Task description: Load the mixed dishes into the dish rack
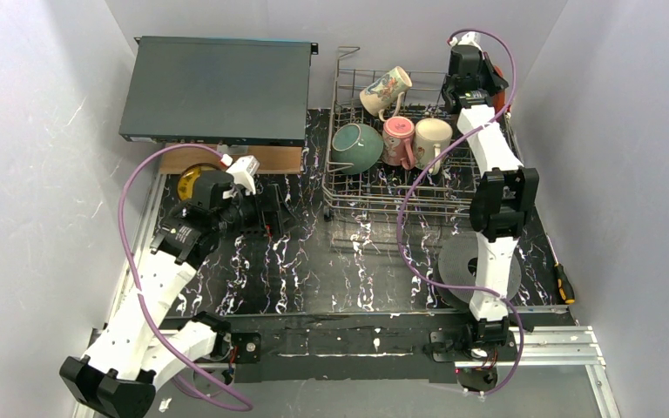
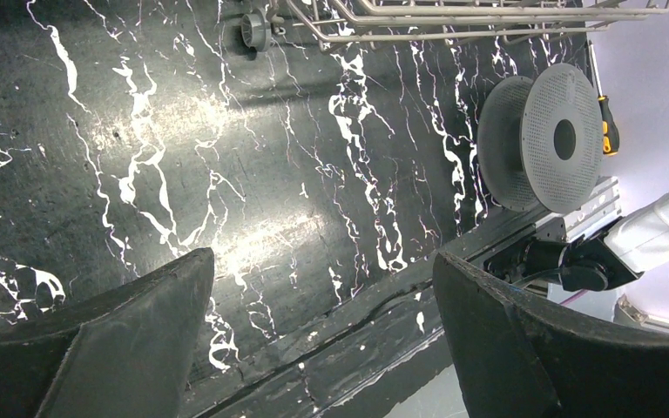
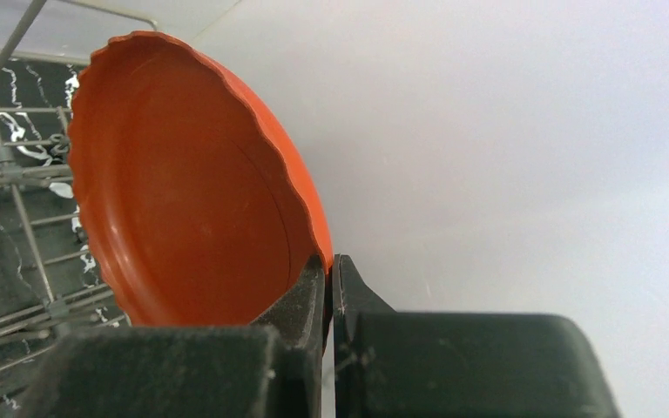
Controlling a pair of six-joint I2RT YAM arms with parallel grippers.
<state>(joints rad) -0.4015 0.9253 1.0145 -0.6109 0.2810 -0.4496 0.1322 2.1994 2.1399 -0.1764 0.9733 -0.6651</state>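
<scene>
Top external, black marbled tabletop [image 1: 314,270], pale walls [image 1: 627,131]

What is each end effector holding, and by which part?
Right end effector pinches the orange plate by its rim. Left end effector is open, holding nothing.

In the silver wire dish rack [image 1: 418,193] we see a teal bowl [image 1: 356,148], a cream mug with a floral print [image 1: 385,91], a pink mug [image 1: 398,139] and a pale cream mug [image 1: 433,138], with a plain red-orange plate [image 3: 183,192] at the rack's far right side. Left of the rack lie a dark grey box [image 1: 218,91] and a small yellow dish [image 1: 192,181]. The table [image 1: 314,261] beneath the rack is black with white marble veining, and a grey perforated disc [image 1: 453,261] sits just in front.
</scene>
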